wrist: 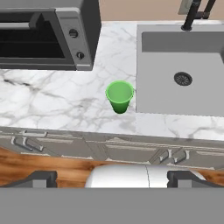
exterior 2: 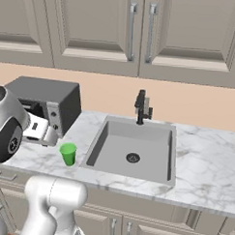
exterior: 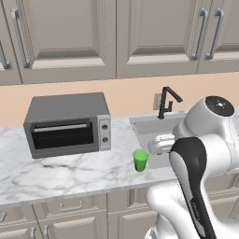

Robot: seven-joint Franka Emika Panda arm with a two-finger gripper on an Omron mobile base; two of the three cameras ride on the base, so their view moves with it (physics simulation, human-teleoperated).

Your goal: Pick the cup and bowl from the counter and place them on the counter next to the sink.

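Standing upright near the tabletop (wrist: 65,100) front edge, the cup (wrist: 119,96) sits just beside the sink (wrist: 179,74) left rim, apart from the toaster oven (wrist: 43,35) toward the back. The claw (wrist: 112,179) hangs spread wide over the floor, holding nothing.

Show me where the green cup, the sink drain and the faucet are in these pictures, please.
green cup (wrist: 119,96), hand view, on its outer wall just below the rim.
sink drain (exterior 2: 132,158), right base view, on the centre of the round drain.
faucet (exterior: 165,103), left base view, on its upright black stem.
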